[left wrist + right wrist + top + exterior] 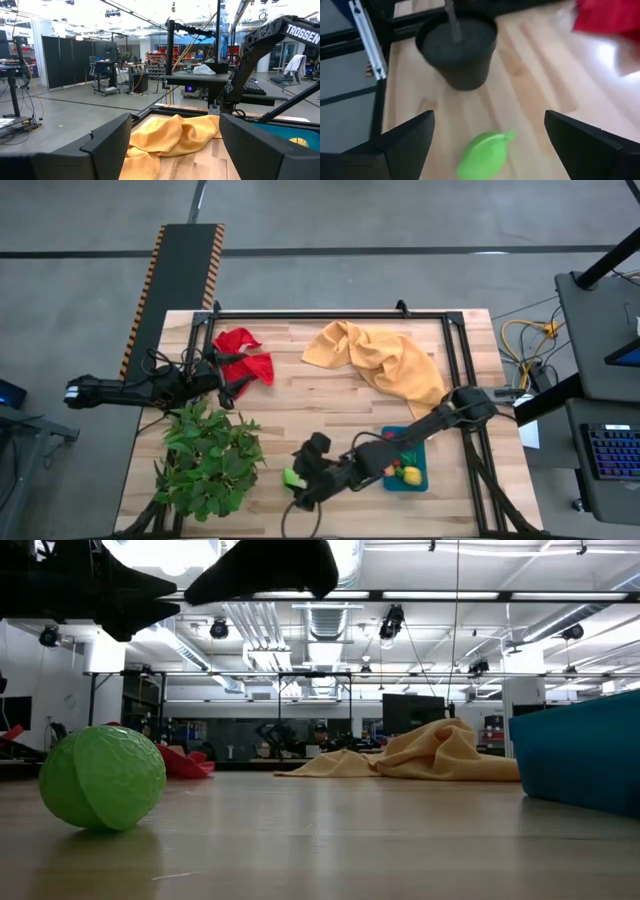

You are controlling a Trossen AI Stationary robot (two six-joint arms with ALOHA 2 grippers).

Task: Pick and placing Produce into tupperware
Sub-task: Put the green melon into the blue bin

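Observation:
A lime green produce piece lies on the wood near the table's near edge, and looks like a round ball in the low view. My right gripper hovers open well above it, touching nothing. The teal tupperware sits to the right of it with yellow and red pieces inside. My left gripper waits open at the table's left, beside the red cloth.
The leafy plant in its black pot stands just left of the green piece. A yellow cloth lies crumpled at the far middle and right. Bare wood shows between the green piece and the tupperware.

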